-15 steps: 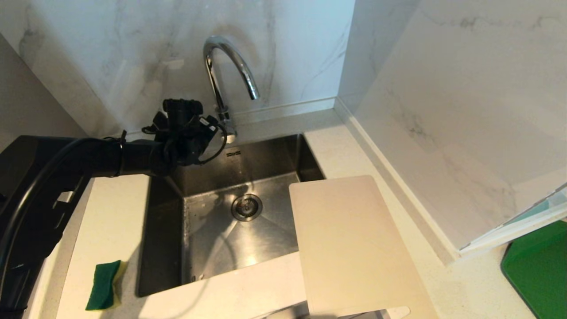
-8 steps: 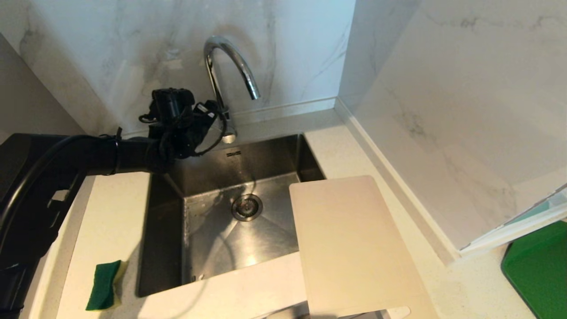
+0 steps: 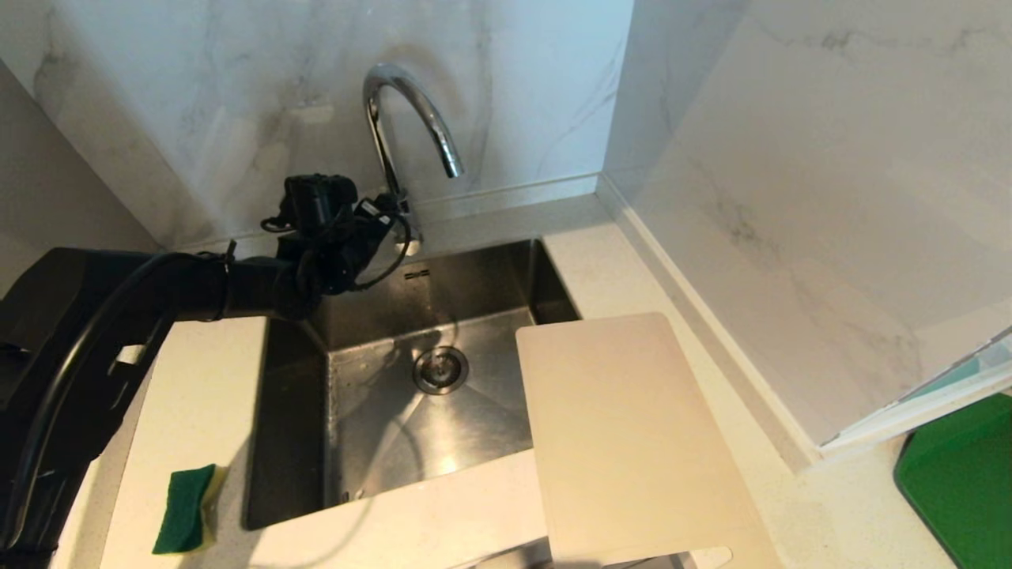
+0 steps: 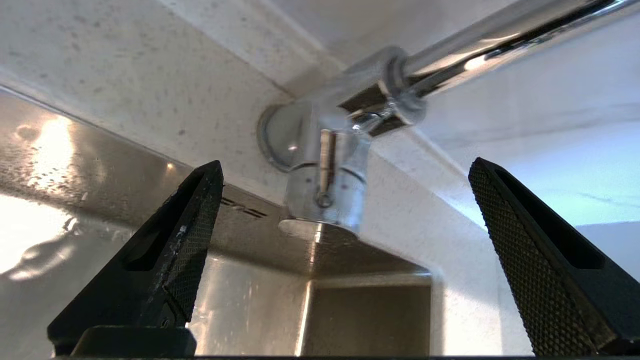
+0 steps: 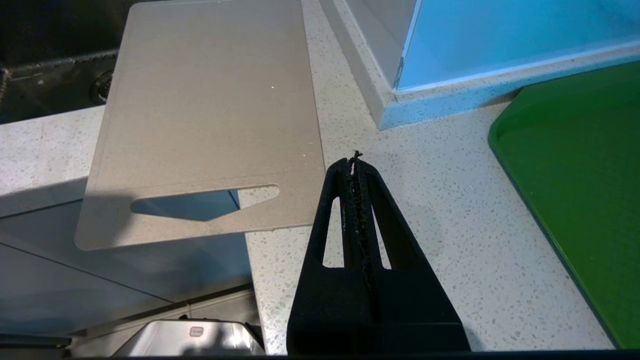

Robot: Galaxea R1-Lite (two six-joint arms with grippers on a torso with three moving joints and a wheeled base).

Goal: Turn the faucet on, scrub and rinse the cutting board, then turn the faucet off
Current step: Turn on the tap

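We see the left gripper (image 4: 345, 170) spread wide and empty, just beside the faucet (image 3: 403, 126) base and its thin lever (image 4: 326, 167) — not touching. The right gripper (image 5: 356, 165) is pressed closed above the surface (image 5: 440, 210), near the cutting board (image 3: 624, 435) — which overhangs the sink (image 3: 379, 411)

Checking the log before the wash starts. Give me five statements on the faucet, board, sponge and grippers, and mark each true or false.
1. The left gripper is open in front of the faucet base. True.
2. Water runs from the spout. False: none shows, and the sink holds no stream.
3. The cutting board partly overhangs the sink. True.
4. The right gripper holds the sponge. False: it is shut on nothing; the sponge lies on the counter.
5. The board lies in the basin. False: it rests on the counter edge.
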